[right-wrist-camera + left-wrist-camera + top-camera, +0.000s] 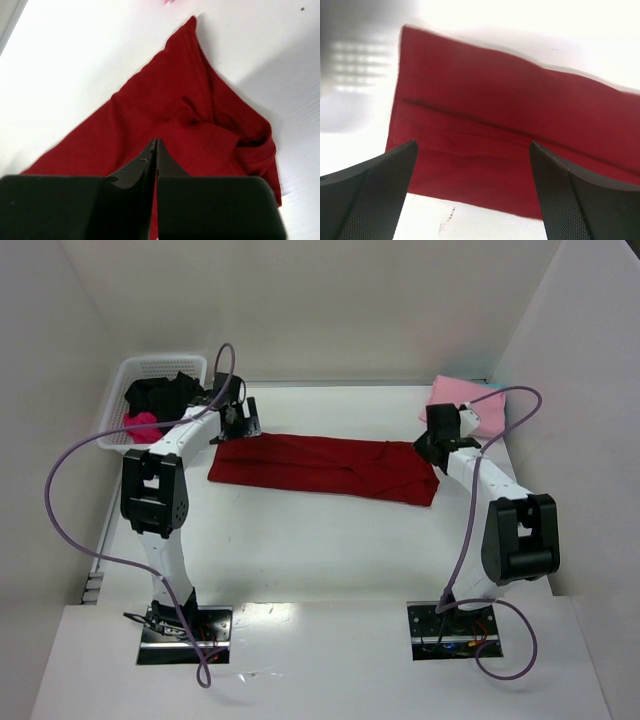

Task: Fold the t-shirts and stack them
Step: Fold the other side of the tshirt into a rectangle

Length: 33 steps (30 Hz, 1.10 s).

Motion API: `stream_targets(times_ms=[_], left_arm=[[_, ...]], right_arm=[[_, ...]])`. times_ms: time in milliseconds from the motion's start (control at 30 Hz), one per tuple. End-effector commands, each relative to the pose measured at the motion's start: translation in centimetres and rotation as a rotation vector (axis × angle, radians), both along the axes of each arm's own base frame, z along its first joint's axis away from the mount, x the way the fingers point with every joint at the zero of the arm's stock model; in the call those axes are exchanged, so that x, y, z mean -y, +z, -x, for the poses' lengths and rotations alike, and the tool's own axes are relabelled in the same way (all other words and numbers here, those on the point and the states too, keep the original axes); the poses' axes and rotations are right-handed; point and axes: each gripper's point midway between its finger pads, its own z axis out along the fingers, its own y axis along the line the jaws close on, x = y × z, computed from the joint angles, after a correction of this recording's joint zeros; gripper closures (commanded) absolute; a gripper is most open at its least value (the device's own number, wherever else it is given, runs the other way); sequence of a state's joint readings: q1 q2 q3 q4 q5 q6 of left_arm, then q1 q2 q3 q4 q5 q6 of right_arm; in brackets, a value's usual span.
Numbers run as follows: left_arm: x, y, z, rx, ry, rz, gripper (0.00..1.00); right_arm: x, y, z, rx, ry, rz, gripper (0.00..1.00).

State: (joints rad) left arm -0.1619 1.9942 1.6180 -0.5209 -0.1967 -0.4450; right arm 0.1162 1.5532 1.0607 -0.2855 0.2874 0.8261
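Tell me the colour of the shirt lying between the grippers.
Dark red t-shirt, clearest from left wrist view.

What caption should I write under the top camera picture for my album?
Dark red t-shirt lying between the left end effector and right end effector, basket back left, pink t-shirt back right.

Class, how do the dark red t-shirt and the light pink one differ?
The dark red t-shirt is a long strip; the light pink t-shirt is a compact fold. The red one lies mid-table; the pink one sits in the far right corner. Both lie on the table.
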Motion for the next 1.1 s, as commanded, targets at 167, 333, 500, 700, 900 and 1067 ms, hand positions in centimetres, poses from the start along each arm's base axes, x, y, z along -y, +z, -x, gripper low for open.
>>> stream_targets(times_ms=[167,333,500,700,900,1067], left_arm=[[4.1,4.0,-0.2,0.107,-0.29,0.12,0.01],[5.3,3.5,0.8,0.093,-0.34,0.153,0.01],[9.6,4.6,2.2,0.119,-0.555,0.15,0.01],[13.9,2.5,4.5,0.037,-0.654,0.087,0.01],[14.5,0.6,6.5,-0.022,-0.614,0.075,0.01],[12.6,-0.7,6.9,-0.051,-0.536,0.003,0.01]], right_arm=[[-3.8,-0.1,1.4,0.023,0.19,0.023,0.89],[-3.7,-1.1,3.5,-0.004,0.186,0.003,0.86],[-3.9,-1.3,5.0,-0.018,0.199,-0.02,0.85],[-5.5,-2.1,6.5,-0.037,0.241,-0.055,0.75],[-6.3,-3.3,7.2,-0.057,0.257,-0.08,0.55],[-7.1,-3.2,6.6,-0.031,0.269,-0.099,0.45]])
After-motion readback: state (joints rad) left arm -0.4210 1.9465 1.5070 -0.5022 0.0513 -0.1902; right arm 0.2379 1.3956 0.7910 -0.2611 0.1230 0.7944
